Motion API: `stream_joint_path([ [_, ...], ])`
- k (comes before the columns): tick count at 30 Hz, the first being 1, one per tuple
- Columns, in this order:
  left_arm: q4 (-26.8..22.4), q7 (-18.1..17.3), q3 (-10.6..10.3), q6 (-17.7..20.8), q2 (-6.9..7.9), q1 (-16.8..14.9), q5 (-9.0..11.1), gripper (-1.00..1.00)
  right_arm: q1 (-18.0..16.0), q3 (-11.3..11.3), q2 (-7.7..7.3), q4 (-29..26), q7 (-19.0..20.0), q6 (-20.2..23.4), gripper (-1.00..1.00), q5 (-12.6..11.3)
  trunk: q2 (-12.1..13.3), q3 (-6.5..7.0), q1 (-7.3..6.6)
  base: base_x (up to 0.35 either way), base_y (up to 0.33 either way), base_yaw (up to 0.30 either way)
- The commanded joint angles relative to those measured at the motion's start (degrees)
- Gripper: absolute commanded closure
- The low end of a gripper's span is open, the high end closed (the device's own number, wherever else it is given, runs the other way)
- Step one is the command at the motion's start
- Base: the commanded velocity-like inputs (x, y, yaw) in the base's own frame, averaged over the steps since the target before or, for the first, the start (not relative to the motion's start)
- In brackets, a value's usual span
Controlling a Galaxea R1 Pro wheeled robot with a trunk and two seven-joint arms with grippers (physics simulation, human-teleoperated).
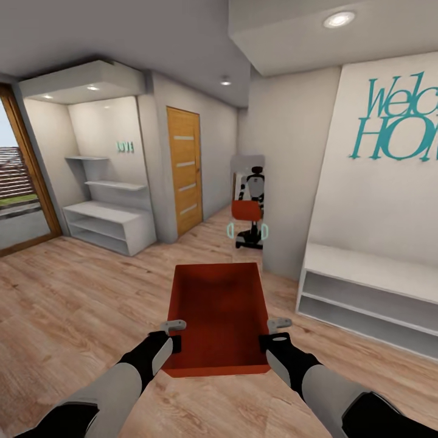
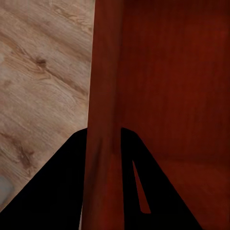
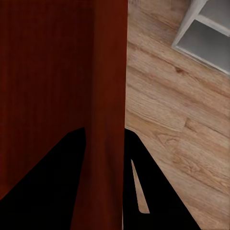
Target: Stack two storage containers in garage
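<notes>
Transit leg: left gripper (image 1: 176, 334) and right gripper (image 1: 271, 334) each clamped on a side wall of one storage container (image 1: 220, 313), carried over wood-plank floor (image 1: 73, 292). Next: drive on toward garage.

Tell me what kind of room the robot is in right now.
Probably a home's entry hall: teal "Welcome Home" wall lettering above a low white open-shelf bench, a light wood-plank floor, and a closed orange wooden door. Both pincers carry the orange-red rectangular lidless storage container through it.
</notes>
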Motion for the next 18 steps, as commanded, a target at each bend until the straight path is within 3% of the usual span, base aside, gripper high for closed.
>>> stream_joint_path([
  [1,-0.29,1.16,-0.11,0.03,0.61,-0.02,-2.0,1.0,-0.01,0.75,-0.06,0.08,-0.5,0.41,1.0,-1.05,-0.04,-0.02,0.05,0.322,0.0,0.0],
  [18,-0.29,1.16,-0.11,0.03,0.61,-0.02,-2.0,1.0,-0.03,0.75,0.02,0.08,-0.57,0.41,1.0,-1.03,-0.04,-0.02,0.05,0.322,0.0,0.018],
])
